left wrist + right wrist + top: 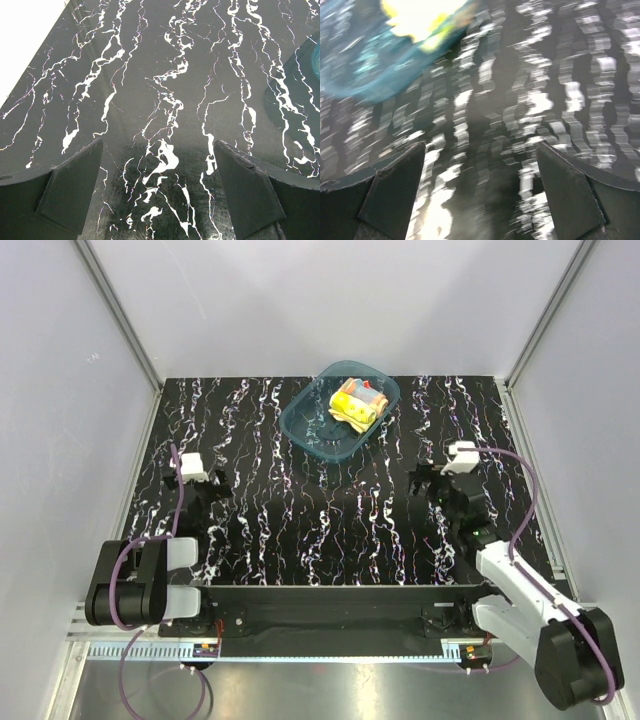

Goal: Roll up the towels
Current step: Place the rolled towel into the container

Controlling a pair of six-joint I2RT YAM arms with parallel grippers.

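Nearest, along the bottom of the top view, the 2 arm bases sit at the near edge of the black, white-veined table (330,525). At lower left the left arm is folded back on itself, its links stacked close above the base. Its wrist reaches forward to the left gripper (212,485) in the left middle of the frame, low over the tabletop with its tips turned toward the back of the table. At lower right the right arm stretches out longer, slanting up and inward to the right gripper (425,480) in the right middle of the frame, also low and pointing toward the back. Both pincers stand wide and hold nothing. In the left wrist view the 2 dark fingers (70,190) frame bare marbled surface from the lower corners. In the blurred right wrist view that gripper's fingers (392,192) are spread just as far. Farther back, in the upper middle of the top view, a teal translucent tub (300,428) rests on the table, well apart from both grippers. The towels (358,405) lie bunched together inside it, toward its upper right side, yellow with orange dots showing; whether they are rolled I cannot tell. The right wrist view catches them as a bright yellow patch at upper left.
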